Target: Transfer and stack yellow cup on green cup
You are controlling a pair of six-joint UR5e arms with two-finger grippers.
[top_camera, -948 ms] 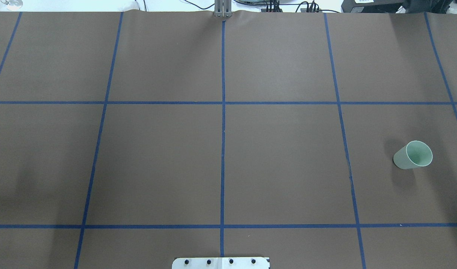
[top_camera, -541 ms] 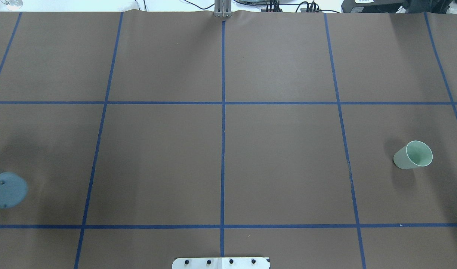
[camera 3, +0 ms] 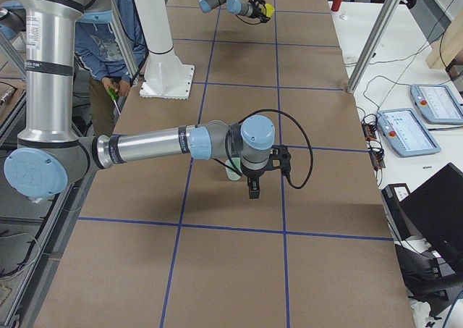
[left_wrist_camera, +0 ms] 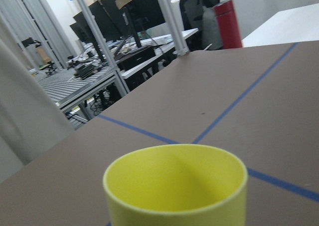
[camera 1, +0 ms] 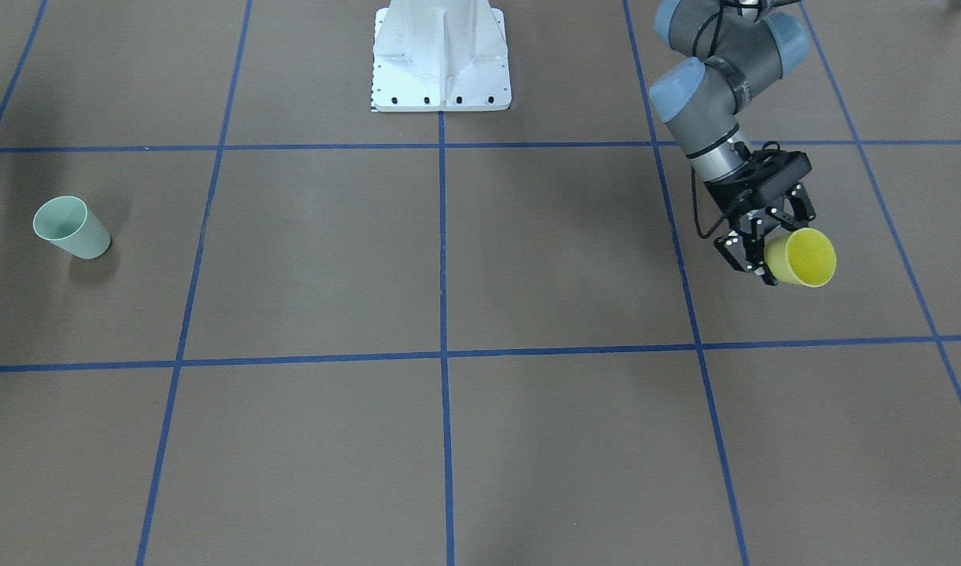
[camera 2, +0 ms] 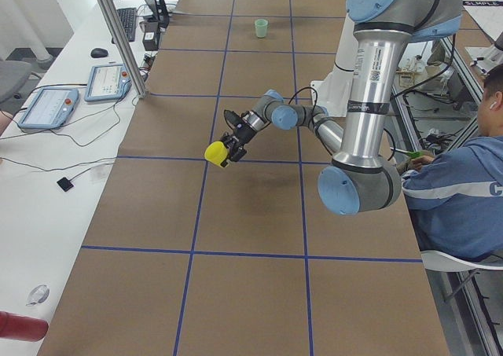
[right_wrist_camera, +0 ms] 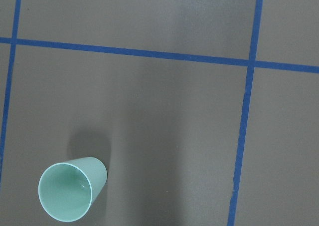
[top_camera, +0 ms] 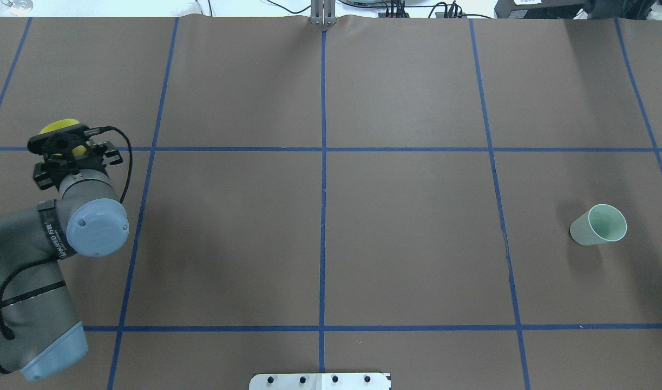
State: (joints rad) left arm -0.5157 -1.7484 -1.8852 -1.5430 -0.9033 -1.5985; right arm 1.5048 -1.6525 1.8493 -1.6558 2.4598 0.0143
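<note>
1. The yellow cup hangs clear of the surface on the robot's left side. It is tilted, with its mouth pointing away from the robot's base.
2. The left tool is clamped on the cup's lower body.
3. The green cup stands upright on the far right side, well apart from the yellow cup.
4. The step in hand looks like the carry across. The grip should be firm without crushing the thin wall, and the path high enough for the base to clear the green rim.
5. Before lowering, the cup needs turning base-down and centring over the green mouth. An off-centre descent would probably tip the light green cup.
6. The right tool shows only in the right side view, near the green cup. Whether it is open or closed cannot be told. It may be a receiver or an obstacle.
</note>
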